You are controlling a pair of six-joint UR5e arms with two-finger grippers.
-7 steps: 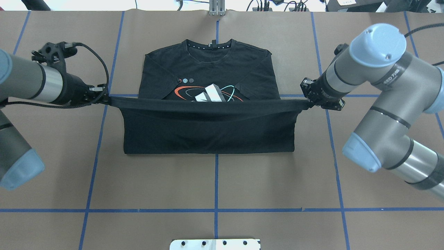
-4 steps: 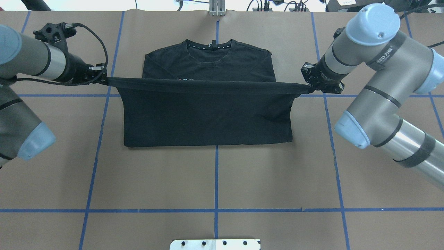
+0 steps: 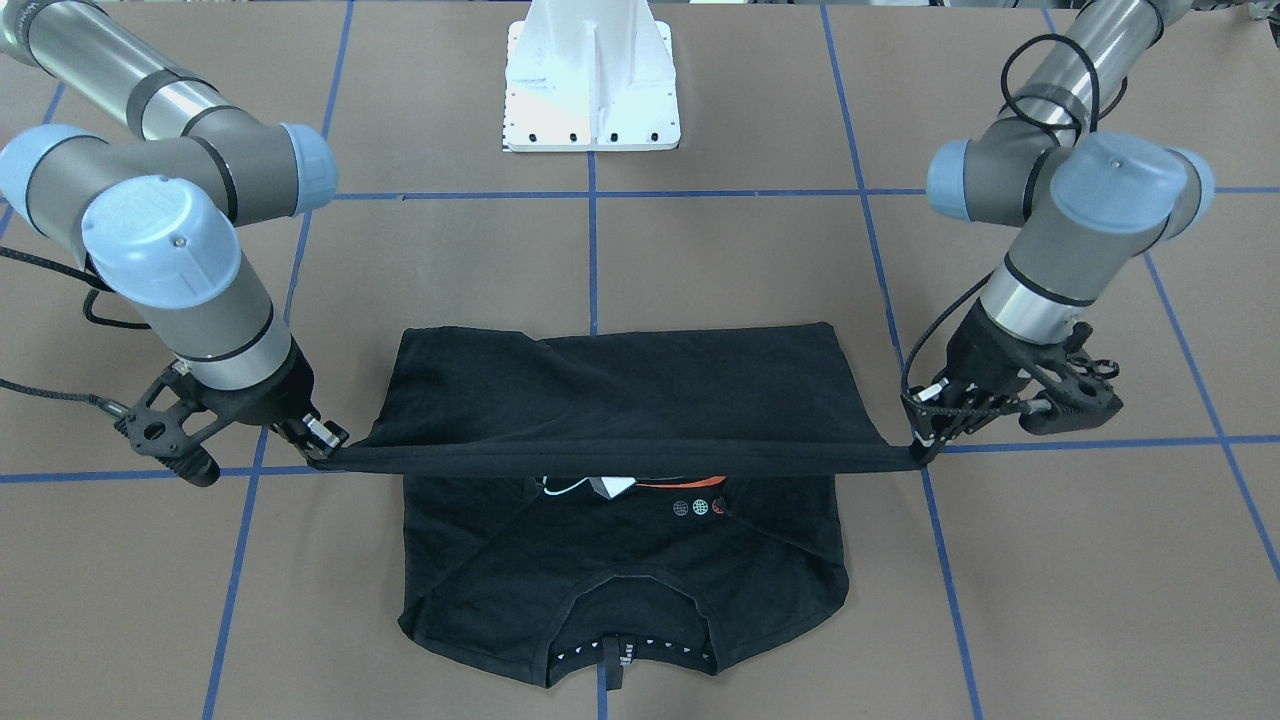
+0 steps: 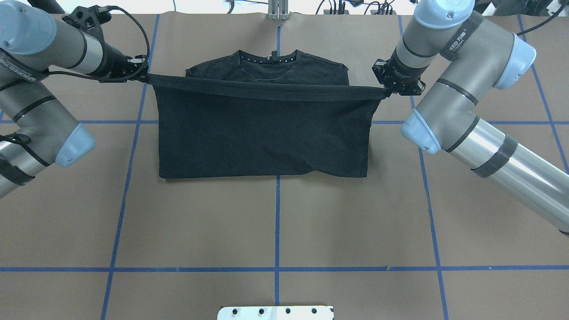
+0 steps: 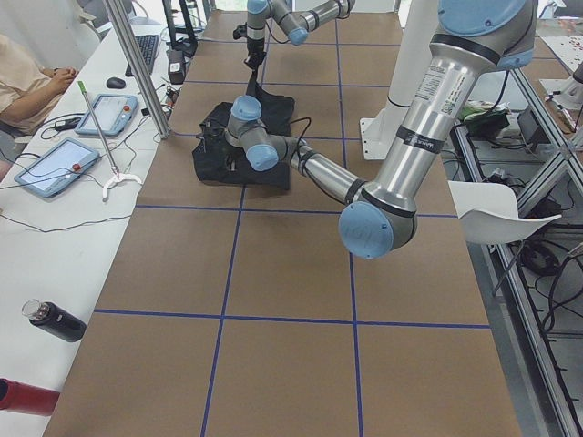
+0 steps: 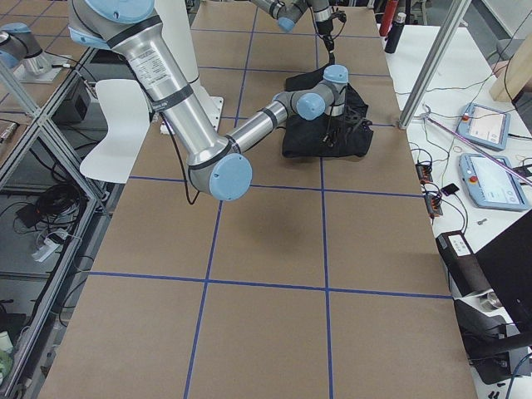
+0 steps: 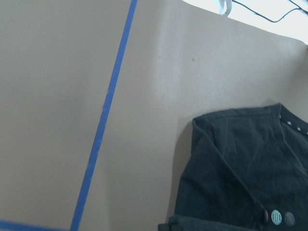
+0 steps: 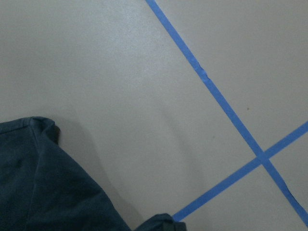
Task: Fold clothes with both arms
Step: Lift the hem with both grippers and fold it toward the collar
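The black T-shirt [image 4: 262,133] lies on the table with its collar [image 4: 269,62] at the far side. Its hem is lifted and stretched taut between both grippers, just short of the collar. My left gripper [image 4: 143,76] is shut on the hem's left corner. My right gripper [image 4: 388,92] is shut on the right corner. In the front view the left gripper [image 3: 920,450] and right gripper [image 3: 325,447] hold the hem band above the graphic [image 3: 600,487], which peeks out beside small round logos [image 3: 700,507]. The left wrist view shows the shoulder and logos [image 7: 275,216].
The table is covered in brown paper [image 4: 275,222] with blue tape grid lines. The white pedestal base [image 3: 592,75] stands at the near middle. A metal post [image 4: 278,11] stands at the far edge. Tablets [image 5: 107,114] and a bottle [image 5: 53,320] lie on the side bench.
Both grippers have carried the taut hem away from the robot toward the collar. The folded-over cloth now hides the graphic in the overhead view.
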